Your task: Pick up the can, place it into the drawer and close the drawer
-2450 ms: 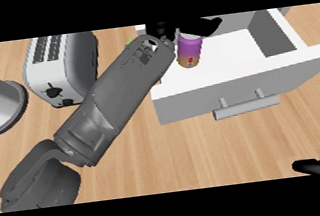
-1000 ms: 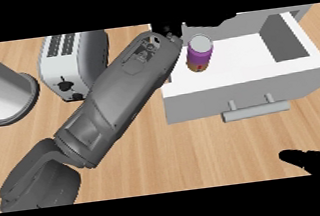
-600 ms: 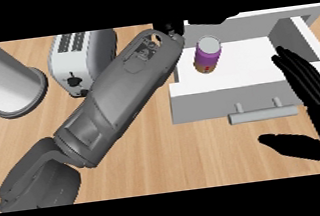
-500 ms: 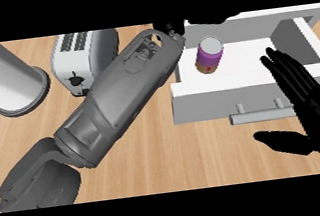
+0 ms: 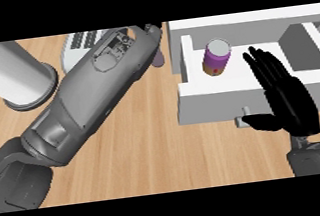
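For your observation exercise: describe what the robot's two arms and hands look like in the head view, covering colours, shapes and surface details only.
Both forearms are grey, smooth, rounded shells. The left forearm is bulky, with panel seams and a recessed dark patch near the wrist; its hand is hidden. The right hand is matt black with long slender fingers and a thumb, on a grey cuff. No cables show.

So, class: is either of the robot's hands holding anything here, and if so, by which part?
Nothing visibly held. The can stands free in the drawer. The right hand is open above the drawer front. The left hand is out of sight.
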